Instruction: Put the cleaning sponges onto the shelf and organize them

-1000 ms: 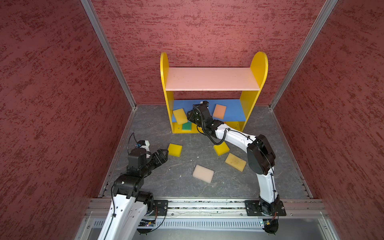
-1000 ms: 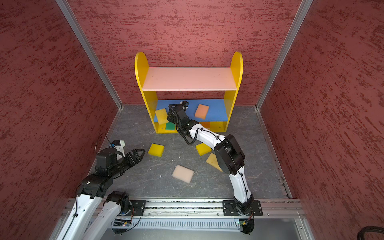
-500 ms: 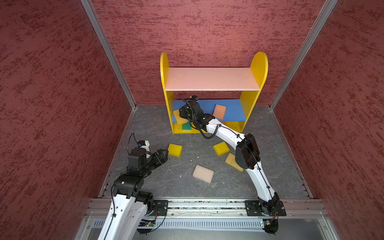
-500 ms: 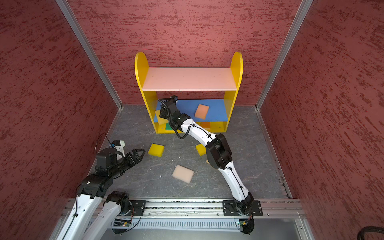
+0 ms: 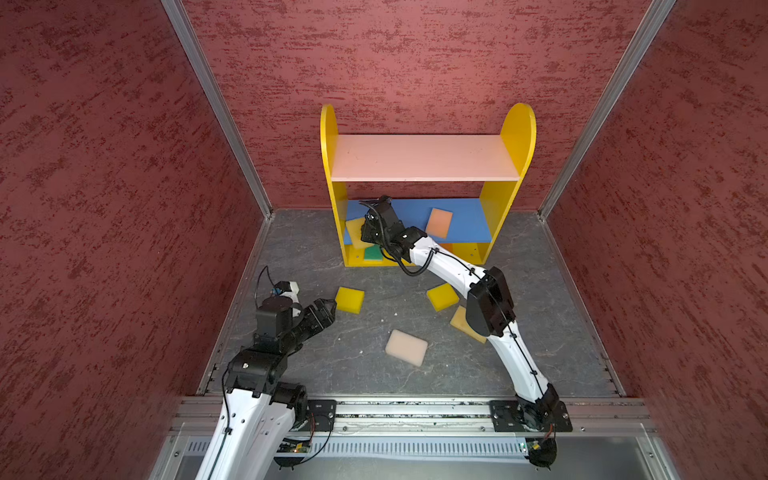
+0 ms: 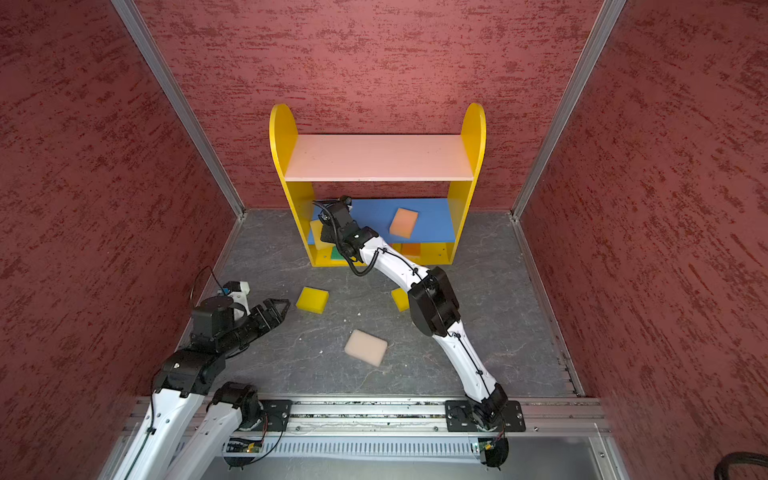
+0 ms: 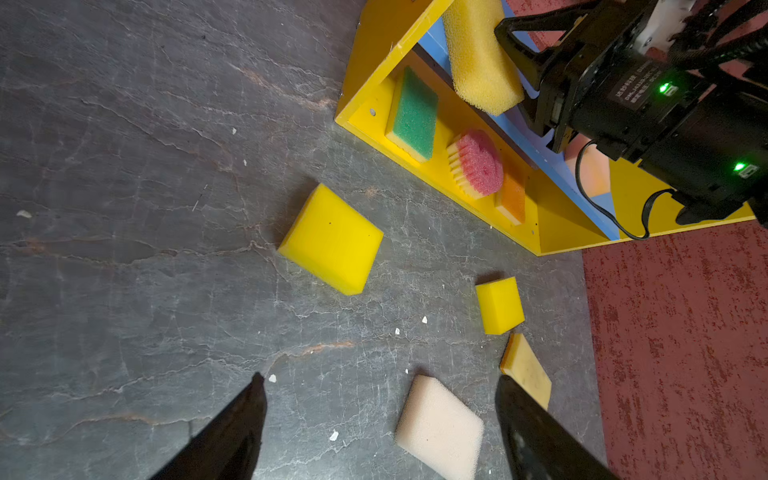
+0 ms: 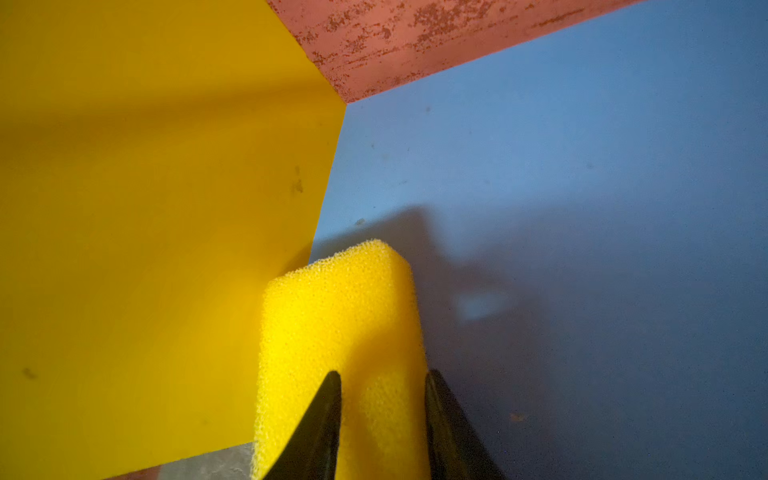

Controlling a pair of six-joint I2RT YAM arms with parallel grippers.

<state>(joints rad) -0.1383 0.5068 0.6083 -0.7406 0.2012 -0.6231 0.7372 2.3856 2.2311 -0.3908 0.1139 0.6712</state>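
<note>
The shelf (image 5: 424, 158) stands against the back wall. At the left end of its blue middle board, my right gripper (image 8: 382, 374) is shut on a golden sponge (image 8: 340, 307) that overhangs the board's front edge (image 7: 478, 62). A peach sponge (image 5: 439, 222) lies further right on that board. On the yellow bottom board sit a green-topped sponge (image 7: 415, 112), a round pink one (image 7: 478, 164) and an orange one (image 7: 513, 197). My left gripper (image 5: 328, 305) hovers open and empty, well above the floor beside a yellow sponge (image 5: 350, 299).
On the grey floor also lie another yellow sponge (image 5: 442, 296), a tan one (image 5: 461, 322) partly under my right arm, and a cream one (image 5: 406, 347). Red walls close in on three sides. A metal rail (image 5: 415, 409) runs along the front.
My right gripper has moved left along the blue board to the golden sponge and its jaws have closed on it. The left arm has not moved.
</note>
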